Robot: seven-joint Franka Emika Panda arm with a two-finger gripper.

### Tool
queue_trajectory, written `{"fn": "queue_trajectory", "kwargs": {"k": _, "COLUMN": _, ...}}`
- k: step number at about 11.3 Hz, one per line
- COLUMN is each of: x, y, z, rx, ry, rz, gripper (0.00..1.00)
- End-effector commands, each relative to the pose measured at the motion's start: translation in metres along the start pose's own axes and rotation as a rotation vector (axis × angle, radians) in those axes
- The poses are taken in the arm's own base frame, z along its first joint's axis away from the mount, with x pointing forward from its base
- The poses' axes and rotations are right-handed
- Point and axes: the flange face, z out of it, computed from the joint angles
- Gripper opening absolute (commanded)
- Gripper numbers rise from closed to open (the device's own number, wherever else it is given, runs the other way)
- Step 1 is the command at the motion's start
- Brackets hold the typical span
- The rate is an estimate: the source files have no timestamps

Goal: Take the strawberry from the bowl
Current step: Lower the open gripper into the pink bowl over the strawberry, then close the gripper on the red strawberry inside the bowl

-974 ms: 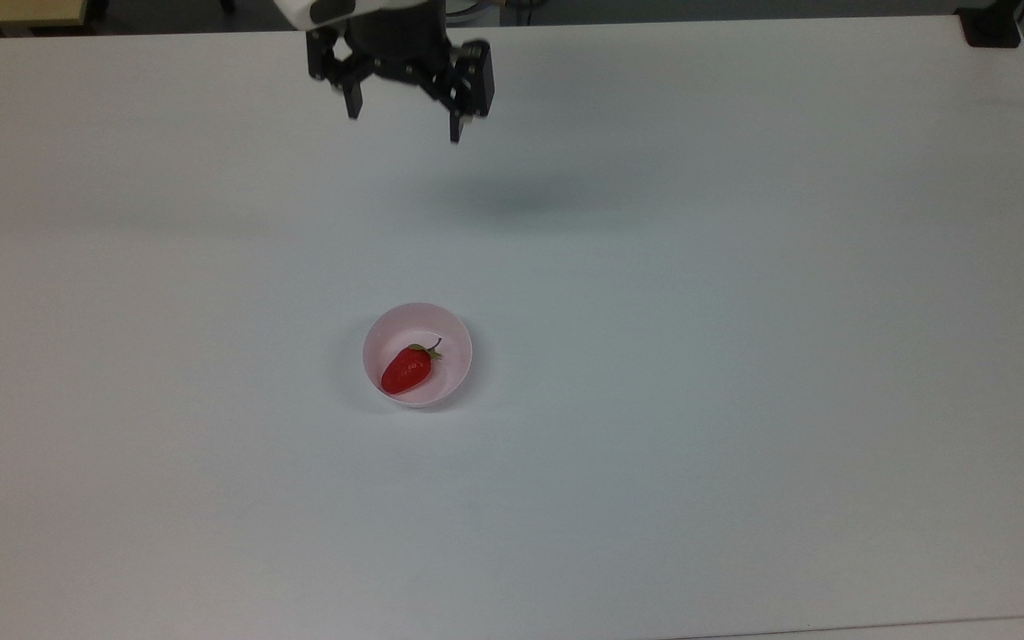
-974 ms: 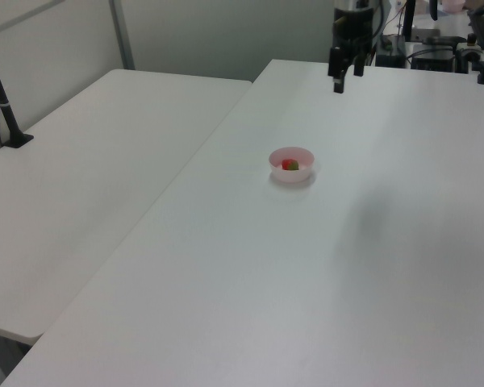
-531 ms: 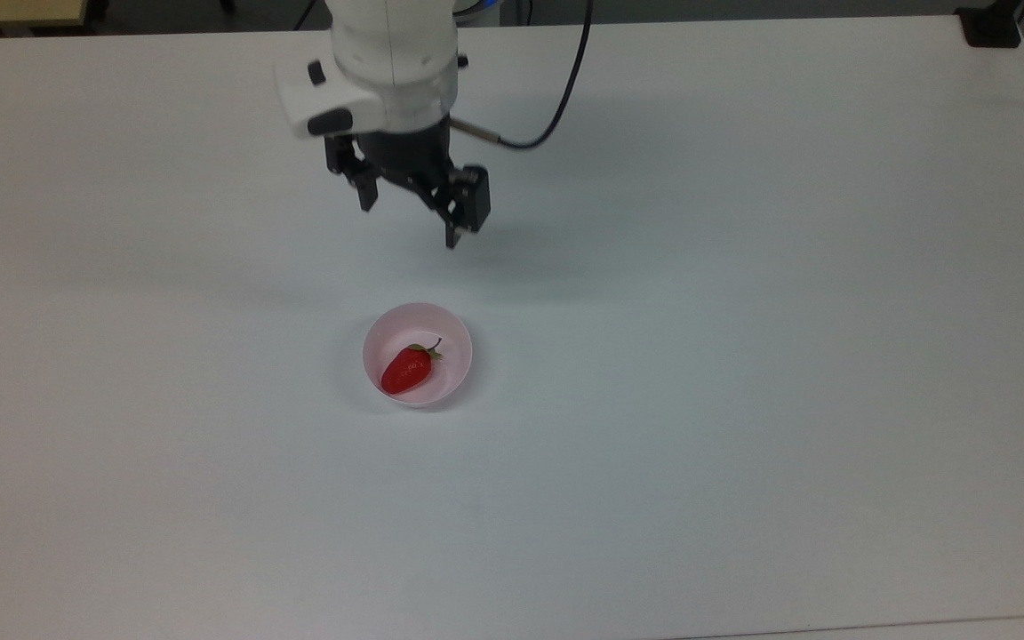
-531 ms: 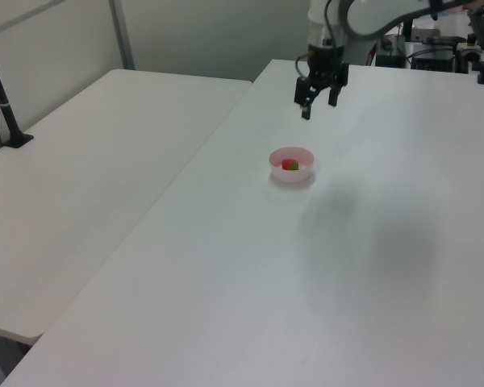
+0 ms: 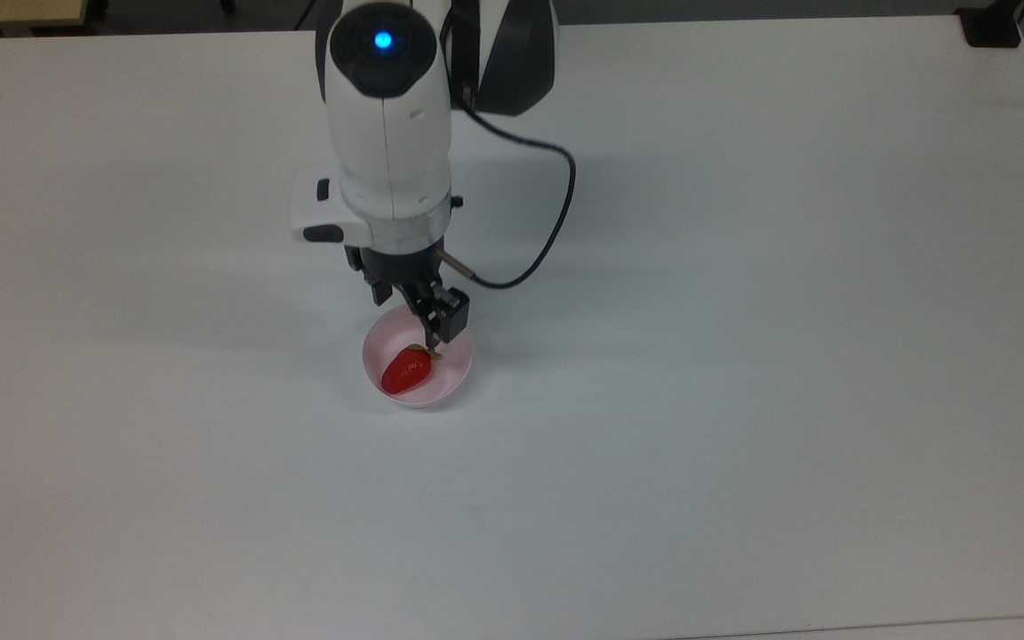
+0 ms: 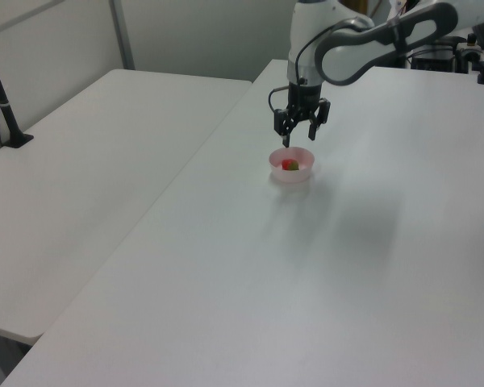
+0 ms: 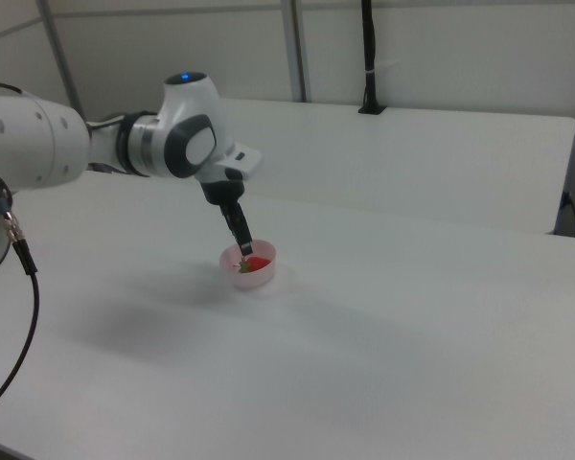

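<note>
A glossy red strawberry (image 5: 405,372) with a green cap lies in a small pale pink bowl (image 5: 452,378) near the middle of the white table. My gripper (image 5: 410,313) hangs open just above the bowl's far rim in the top view, nothing between its fingers. One black finger (image 5: 443,322) reaches over the strawberry's stem end. From the left view the gripper (image 6: 298,140) stands directly above the bowl (image 6: 292,174) and the strawberry (image 6: 289,164), fingers spread about the bowl's width. The right view has the gripper (image 7: 241,249) dipping at the bowl (image 7: 259,279) beside the strawberry (image 7: 259,264).
A black cable (image 5: 556,222) loops from the wrist to the top view's right of the arm. A black clamp (image 5: 990,27) sits at the table's far right corner. A second white table (image 6: 89,177) with a black post (image 6: 2,89) adjoins on the left view's left.
The arm has swept from the table's far edge toward the bowl and come down, its open fingers now at the bowl's rim. Bowl and strawberry have not moved.
</note>
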Motion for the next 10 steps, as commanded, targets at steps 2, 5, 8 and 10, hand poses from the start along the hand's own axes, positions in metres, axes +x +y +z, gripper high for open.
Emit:
{"fn": "queue_trajectory", "kwargs": {"k": 2, "x": 0.006, "y": -0.006, "z": 0.027, "rx": 0.008, "ry": 0.012, "rz": 0.058, "gripper": 0.59}}
{"fn": "queue_trajectory", "kwargs": {"k": 5, "x": 0.008, "y": -0.011, "z": 0.038, "rx": 0.036, "ry": 0.041, "rz": 0.057, "gripper": 0.58}}
{"fn": "queue_trajectory", "kwargs": {"k": 8, "x": 0.006, "y": -0.011, "z": 0.052, "rx": 0.020, "ry": 0.031, "rz": 0.047, "gripper": 0.68}}
{"fn": "queue_trajectory", "kwargs": {"k": 10, "x": 0.003, "y": -0.012, "z": 0.060, "rx": -0.005, "ry": 0.039, "rz": 0.023, "gripper": 0.69}}
